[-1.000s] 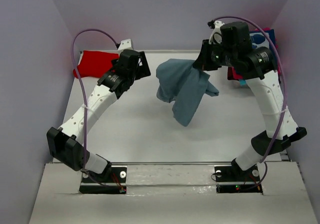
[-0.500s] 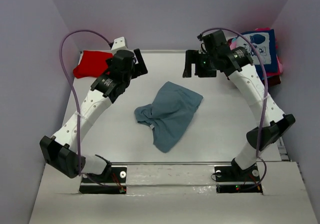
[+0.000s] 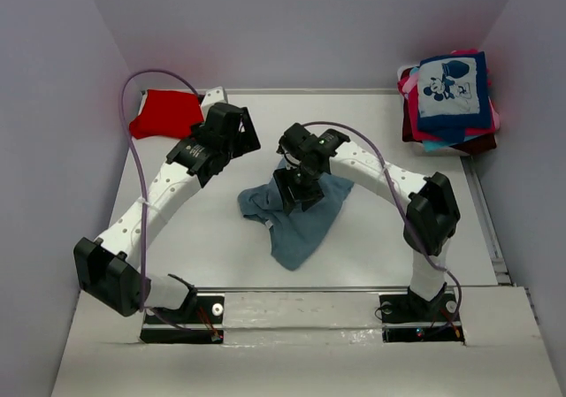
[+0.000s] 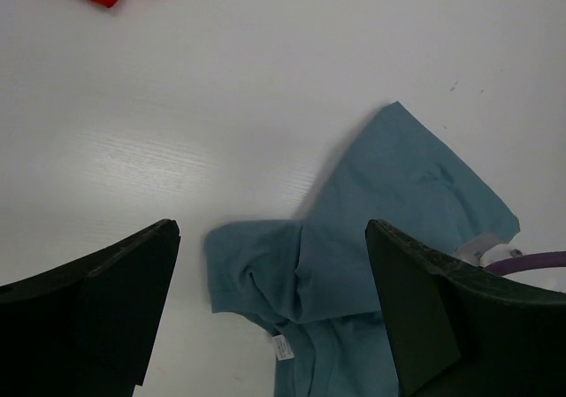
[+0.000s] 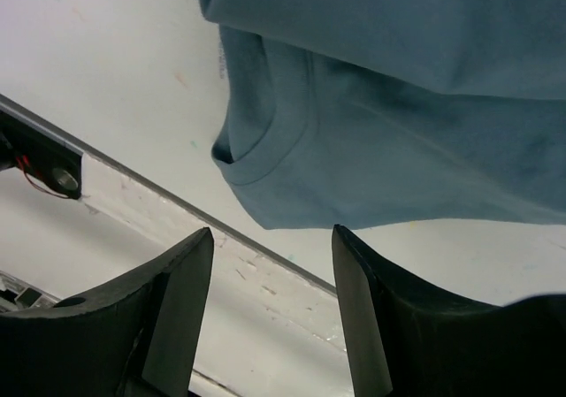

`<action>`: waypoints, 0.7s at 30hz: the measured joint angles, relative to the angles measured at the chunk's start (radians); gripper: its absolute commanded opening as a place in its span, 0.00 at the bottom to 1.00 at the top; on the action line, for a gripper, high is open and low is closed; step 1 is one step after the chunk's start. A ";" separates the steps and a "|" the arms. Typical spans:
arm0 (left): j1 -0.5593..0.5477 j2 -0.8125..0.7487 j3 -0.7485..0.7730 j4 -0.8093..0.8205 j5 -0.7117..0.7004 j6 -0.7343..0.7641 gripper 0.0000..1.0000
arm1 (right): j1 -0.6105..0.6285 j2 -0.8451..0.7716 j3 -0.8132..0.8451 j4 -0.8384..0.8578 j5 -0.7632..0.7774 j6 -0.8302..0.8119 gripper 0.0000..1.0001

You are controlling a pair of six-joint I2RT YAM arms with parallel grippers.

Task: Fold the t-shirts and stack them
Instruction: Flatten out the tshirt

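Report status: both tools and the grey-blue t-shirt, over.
Both open: left tool aside, right tool over grey-blue t-shirt. Shirt crumpled, unfolded. Nothing blocking.

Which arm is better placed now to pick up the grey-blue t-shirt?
Right. The right gripper hangs directly over the grey-blue t-shirt, jaws apart and empty. The left gripper, also open, is off the shirt's far left side, nearer the red t-shirt.
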 measured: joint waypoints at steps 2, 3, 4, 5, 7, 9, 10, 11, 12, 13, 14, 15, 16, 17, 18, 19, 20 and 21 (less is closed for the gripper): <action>0.000 0.000 0.000 -0.002 0.000 -0.005 0.99 | 0.016 0.002 -0.004 0.021 -0.020 0.005 0.60; 0.000 0.000 0.000 -0.003 0.000 -0.006 0.99 | 0.016 0.003 -0.006 0.027 -0.023 0.005 0.60; 0.000 0.000 0.000 -0.004 0.001 -0.006 0.99 | 0.016 0.003 -0.015 0.042 -0.024 0.008 0.60; 0.000 0.000 0.000 -0.004 0.002 -0.008 0.99 | 0.017 0.004 -0.025 0.055 -0.027 0.009 0.60; 0.000 0.000 0.000 -0.004 0.003 -0.010 0.99 | 0.016 0.011 -0.047 0.073 -0.028 0.010 0.60; 0.000 0.000 0.000 -0.004 0.007 -0.010 0.99 | 0.017 0.024 -0.074 0.100 -0.031 0.014 0.61; 0.000 0.000 0.000 -0.004 0.011 -0.010 0.99 | 0.019 0.036 -0.083 0.111 -0.035 0.016 0.61; 0.000 0.000 0.002 -0.005 0.017 -0.010 0.99 | 0.022 0.048 -0.090 0.124 -0.038 0.017 0.61; 0.000 -0.002 0.004 -0.005 0.024 -0.009 0.99 | 0.025 0.064 -0.094 0.134 -0.042 0.020 0.61; 0.000 -0.003 0.007 -0.005 0.027 -0.009 0.99 | 0.029 0.083 -0.093 0.144 -0.043 0.021 0.61; 0.000 -0.008 0.013 -0.005 0.032 -0.008 0.99 | 0.034 0.098 -0.093 0.156 -0.045 0.023 0.61; 0.001 -0.013 0.019 -0.008 0.035 -0.007 0.99 | 0.042 0.122 -0.091 0.169 -0.047 0.023 0.61; 0.003 -0.020 0.027 -0.009 0.037 -0.006 0.99 | 0.047 0.137 -0.090 0.178 -0.047 0.023 0.61; 0.007 -0.029 0.037 -0.009 0.039 -0.006 0.99 | 0.055 0.156 -0.082 0.178 -0.047 0.024 0.61; 0.013 -0.043 0.049 -0.009 0.045 -0.005 0.99 | 0.062 0.177 -0.069 0.180 -0.048 0.024 0.61; 0.017 -0.051 0.055 -0.008 0.048 -0.005 0.99 | 0.063 0.180 -0.066 0.182 -0.047 0.024 0.61; 0.028 -0.067 0.063 -0.006 0.051 -0.005 0.99 | 0.069 0.194 -0.059 0.188 -0.048 0.024 0.61; 0.048 -0.088 0.069 -0.003 0.054 -0.003 0.99 | 0.075 0.203 -0.055 0.193 -0.048 0.024 0.60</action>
